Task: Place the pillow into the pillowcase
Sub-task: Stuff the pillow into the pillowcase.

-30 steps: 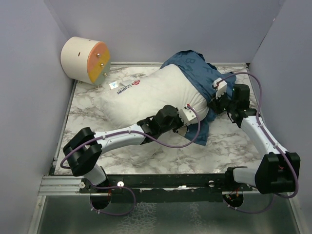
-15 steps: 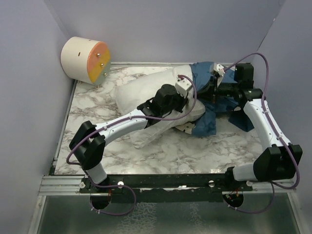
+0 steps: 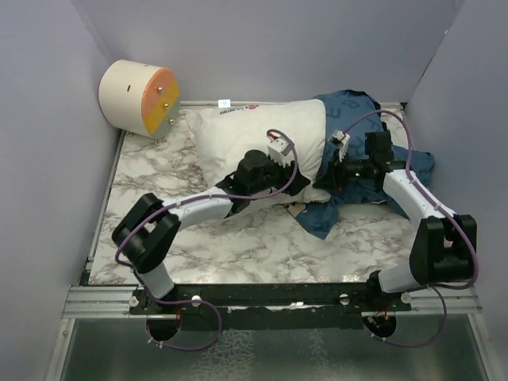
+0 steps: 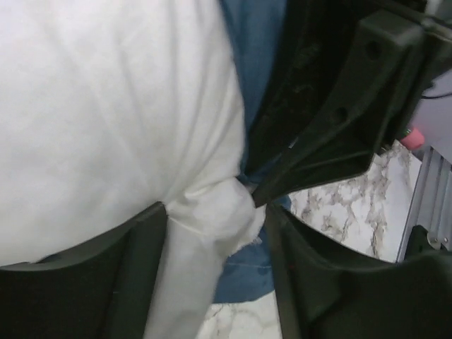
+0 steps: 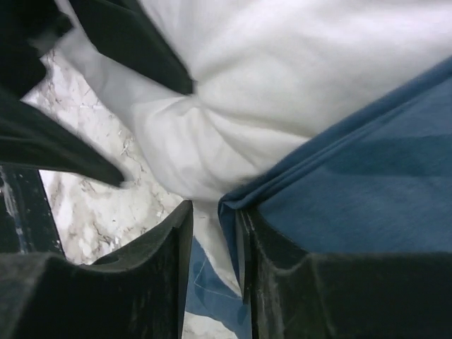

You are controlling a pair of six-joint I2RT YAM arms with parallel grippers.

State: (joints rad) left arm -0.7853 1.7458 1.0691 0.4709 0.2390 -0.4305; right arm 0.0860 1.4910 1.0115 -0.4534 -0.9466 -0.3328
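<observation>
1. The pillow (image 3: 254, 139) lies across the far side of the marble table (image 3: 238, 246), its right end tucked into the pillowcase (image 3: 357, 111). Most of its white bulk, label end included, is bare toward the cream cylinder (image 3: 136, 97).

2. My left gripper (image 4: 215, 212) sits at the pillow's near edge. In my left wrist view the fingers (image 4: 141, 261) stand fairly wide apart with a twisted tuft of white pillow fabric bunched between them. I cannot tell whether they grip it or have just let it go.

3. My right gripper (image 5: 212, 233) is at the case's mouth. The fingers (image 5: 173, 247) are close together, with the blue hem and a fold of white between them. Whether they pinch the hem firmly, I cannot tell.

4. To do this step well, I judge the right fingers should hold only the blue hem, not the pillow's skin with it. Otherwise pulling the case drags the pillow along.

5. The left fingers should take a fuller bite of the stuffing, deeper than the tuft, and push toward the case while the right draws the hem the other way, over the bulk.

6. Risk: the hem bunches at the pillow's near corner. I would work that corner in first.
</observation>
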